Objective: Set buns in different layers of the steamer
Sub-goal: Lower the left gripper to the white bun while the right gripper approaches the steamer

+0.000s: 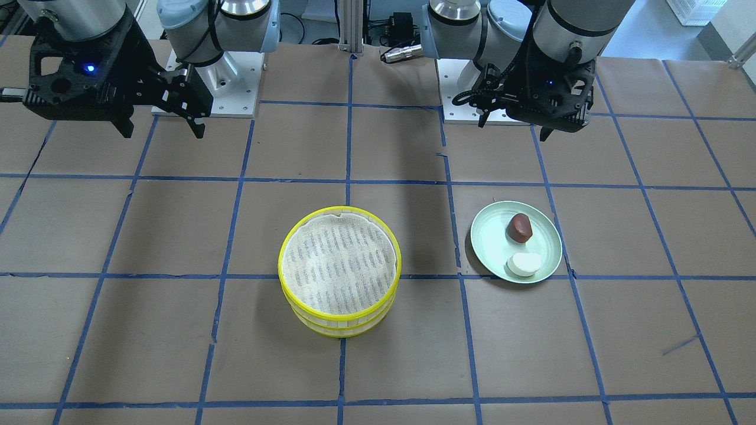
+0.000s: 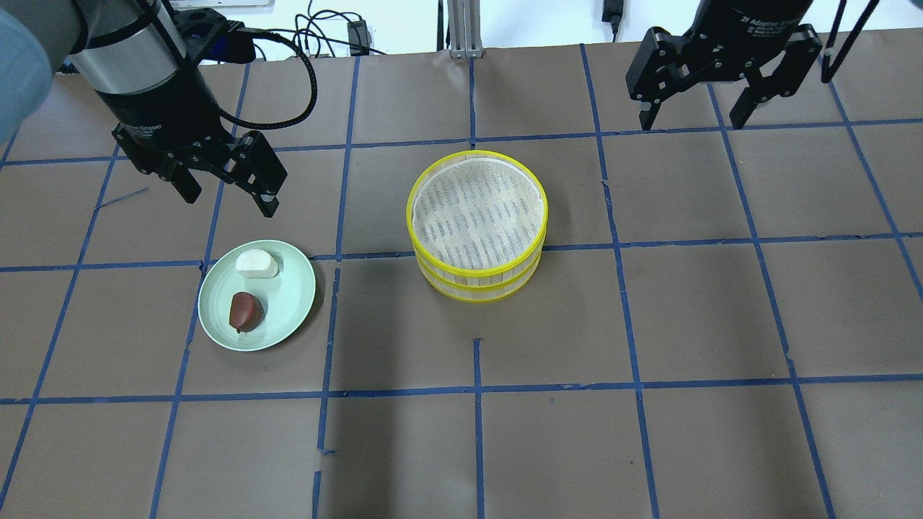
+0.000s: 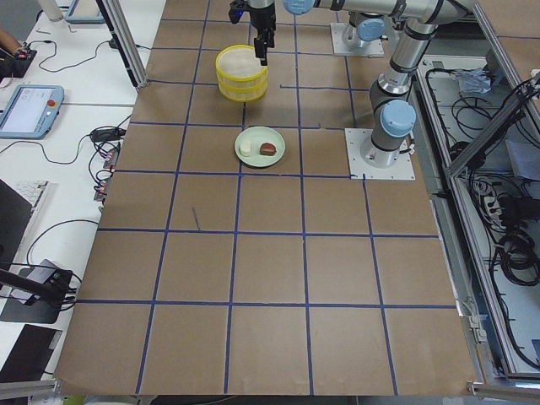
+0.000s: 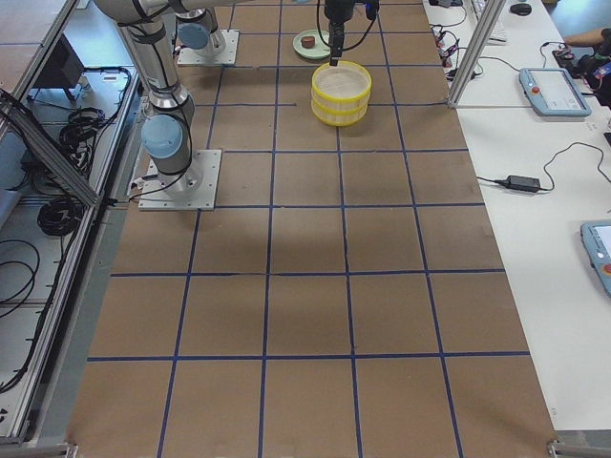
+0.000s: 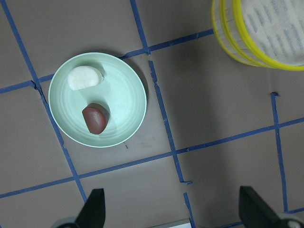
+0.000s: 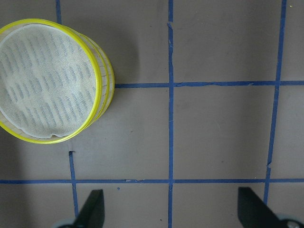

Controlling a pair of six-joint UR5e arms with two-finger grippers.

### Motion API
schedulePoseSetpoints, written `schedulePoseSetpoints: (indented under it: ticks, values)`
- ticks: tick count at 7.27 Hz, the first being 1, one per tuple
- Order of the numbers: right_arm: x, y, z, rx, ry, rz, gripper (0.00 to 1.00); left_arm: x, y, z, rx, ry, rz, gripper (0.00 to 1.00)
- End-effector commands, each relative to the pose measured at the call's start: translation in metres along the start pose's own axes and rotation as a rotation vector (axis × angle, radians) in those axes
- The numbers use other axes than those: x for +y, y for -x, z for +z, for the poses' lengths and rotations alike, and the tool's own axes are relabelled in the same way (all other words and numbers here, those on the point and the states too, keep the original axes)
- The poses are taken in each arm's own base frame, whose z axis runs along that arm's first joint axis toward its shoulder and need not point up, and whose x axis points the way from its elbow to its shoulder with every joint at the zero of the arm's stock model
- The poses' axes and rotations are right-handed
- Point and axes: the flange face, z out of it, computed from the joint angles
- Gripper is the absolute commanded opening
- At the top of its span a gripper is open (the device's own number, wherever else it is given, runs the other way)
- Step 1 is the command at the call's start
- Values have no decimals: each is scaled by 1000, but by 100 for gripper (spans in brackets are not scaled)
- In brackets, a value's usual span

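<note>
The steamer (image 2: pixel 476 223) stands as a stack of two yellow-rimmed tiers at the table's middle, and its top mesh cloth (image 1: pixel 338 265) is bare. A reddish-brown bun (image 2: pixel 245 311) and a white bun (image 2: pixel 257 264) lie on a pale green plate (image 2: pixel 292 285). The left wrist view shows both buns, the reddish-brown one (image 5: pixel 95 119) and the white one (image 5: pixel 85 78). My left gripper (image 2: pixel 229 203) is open and empty, raised just beyond the plate. My right gripper (image 2: pixel 692 121) is open and empty, raised well to the right of the steamer (image 6: pixel 47 80).
Brown paper with a blue tape grid (image 2: pixel 476 389) covers the table. The arm base plates (image 1: pixel 233 88) sit at the robot's edge. Tablets and cables (image 3: pixel 29 110) lie on side benches beyond the table.
</note>
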Motion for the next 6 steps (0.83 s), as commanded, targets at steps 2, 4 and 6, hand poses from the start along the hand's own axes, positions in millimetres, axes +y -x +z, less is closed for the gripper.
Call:
schedulePoseSetpoints:
  ticks: [2,4,6]
  values:
    - [-11,0,-9,7,10,39,98,4,4,-1,-2,3,1,100]
    - [-7,0,-3,48,21,33,99,7,29,13,8,32,93,100]
    - [-6,0,32,73,56,38,86,-19,78,95,13,73,37,100]
